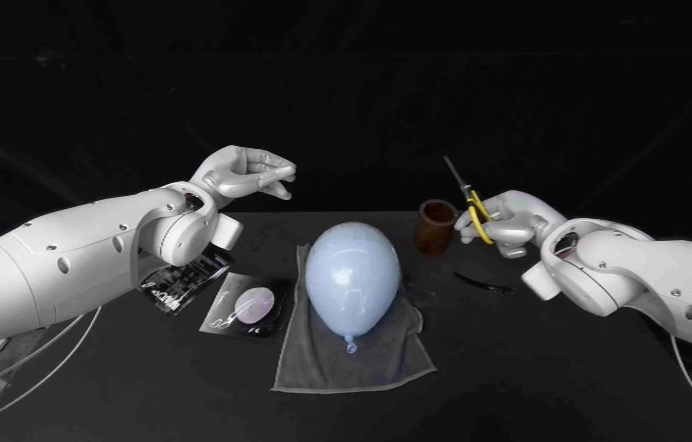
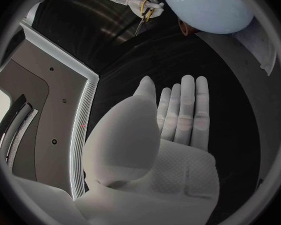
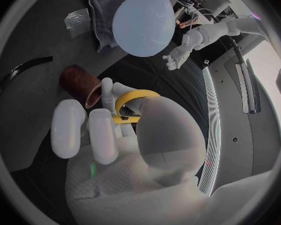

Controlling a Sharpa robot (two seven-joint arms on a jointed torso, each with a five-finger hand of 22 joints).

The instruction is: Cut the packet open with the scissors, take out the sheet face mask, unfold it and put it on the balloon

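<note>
A pale blue balloon lies on a grey towel at the table's middle. Left of the towel lies a dark packet with a pale round print. My right hand hovers to the balloon's right and grips yellow-handled scissors, their blades pointing up and away. My left hand hangs above the table's back left, holding nothing, fingers stretched out side by side.
A brown cup stands just left of my right hand. A thin black strip lies on the table right of the towel. A second, crinkled dark wrapper lies under my left forearm.
</note>
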